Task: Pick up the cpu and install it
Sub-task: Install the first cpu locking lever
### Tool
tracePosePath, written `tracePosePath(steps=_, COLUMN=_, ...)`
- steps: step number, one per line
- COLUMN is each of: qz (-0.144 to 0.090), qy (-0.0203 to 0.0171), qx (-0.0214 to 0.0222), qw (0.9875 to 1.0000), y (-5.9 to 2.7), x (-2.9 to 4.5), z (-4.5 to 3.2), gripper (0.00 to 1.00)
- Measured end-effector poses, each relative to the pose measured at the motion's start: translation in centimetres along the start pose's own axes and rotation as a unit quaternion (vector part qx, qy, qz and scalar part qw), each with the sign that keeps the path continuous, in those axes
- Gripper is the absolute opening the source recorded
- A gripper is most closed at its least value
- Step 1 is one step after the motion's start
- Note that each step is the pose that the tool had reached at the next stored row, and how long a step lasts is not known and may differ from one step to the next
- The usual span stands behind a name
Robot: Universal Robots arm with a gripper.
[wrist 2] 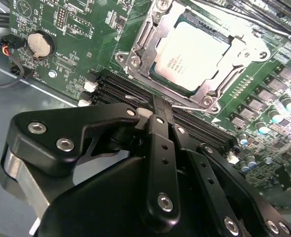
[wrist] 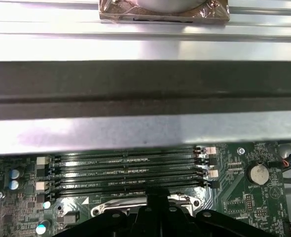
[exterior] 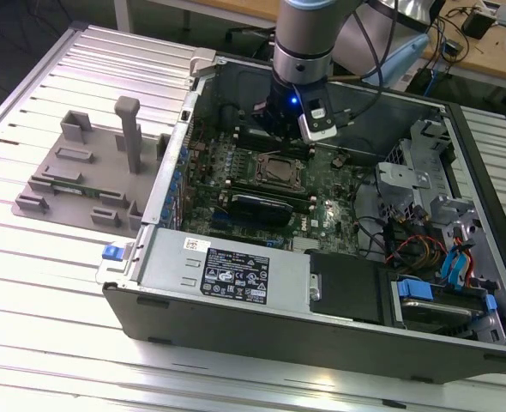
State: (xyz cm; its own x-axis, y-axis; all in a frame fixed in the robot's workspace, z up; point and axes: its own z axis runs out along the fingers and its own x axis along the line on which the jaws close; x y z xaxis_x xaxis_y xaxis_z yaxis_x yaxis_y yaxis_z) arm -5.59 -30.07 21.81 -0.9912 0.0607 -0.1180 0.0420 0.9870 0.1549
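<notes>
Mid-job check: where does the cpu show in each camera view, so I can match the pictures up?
Exterior view: the cpu sits in the socket at the middle of the motherboard, just below the arm's wrist.
Second wrist view: the cpu lies in the metal socket frame, beyond the gripper.
First wrist view: I cannot make out the cpu; the socket frame's edge peeks past the gripper.
Shared landmark: the memory slots beside the socket.
</notes>
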Motion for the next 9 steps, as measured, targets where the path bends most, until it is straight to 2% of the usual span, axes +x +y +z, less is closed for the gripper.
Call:
tracePosePath(steps=3, qz=-0.001, qy=-0.0062, qx=-0.0004, qw=1.0000, y=0.09, x=0.18, z=0.17, gripper=0.11)
tracePosePath(steps=4, qz=-0.002, qy=-0.0098, qx=-0.0006, qw=1.0000, y=0.16, x=0.36, z=0.24, gripper=0.11)
tracePosePath(steps=9, qz=-0.003, qy=-0.0202, qx=-0.0013, qw=0.9998, y=0.34, x=1.30, z=0.58, gripper=0.11)
